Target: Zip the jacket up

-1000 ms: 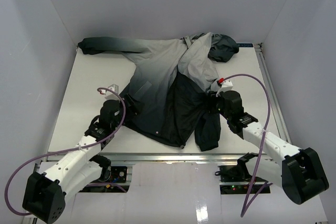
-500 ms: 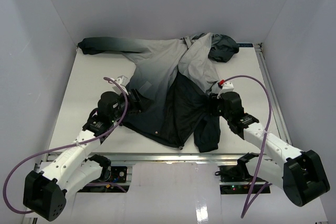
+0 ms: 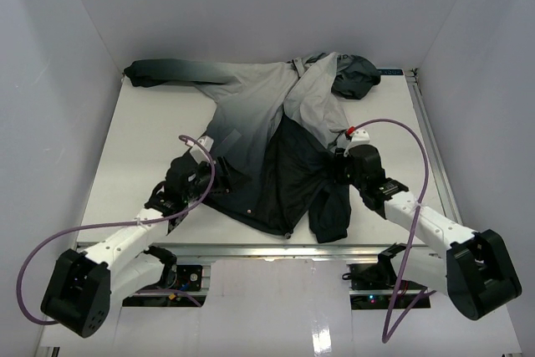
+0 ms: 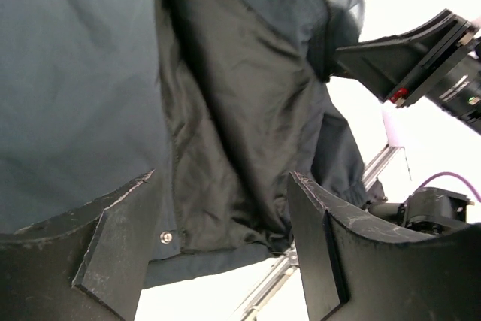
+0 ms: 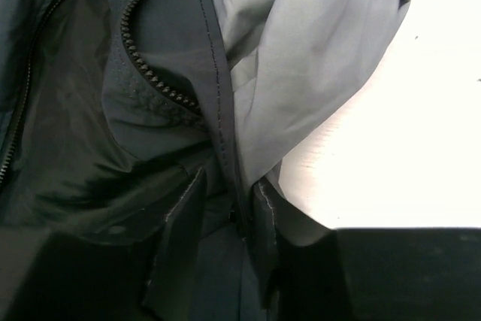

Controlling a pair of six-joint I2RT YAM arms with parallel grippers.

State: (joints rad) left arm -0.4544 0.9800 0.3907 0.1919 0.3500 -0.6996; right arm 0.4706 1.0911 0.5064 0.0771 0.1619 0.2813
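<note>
The left gripper (image 3: 205,175) is hovering with its jaws wide apart and empty over the dark hem of the jacket (image 3: 251,119), likely lining up a hold there. The jacket is lying unzipped across the middle of the table (image 3: 138,135), with one sleeve reaching far left and the other bunched at the far right. The right gripper (image 5: 225,201) is pinching the jacket's front edge below the zipper teeth (image 5: 154,73), apparently to draw that side across

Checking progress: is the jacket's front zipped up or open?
Open. The jacket lies spread on the table, its dark lining exposed and the zipper teeth unjoined.
</note>
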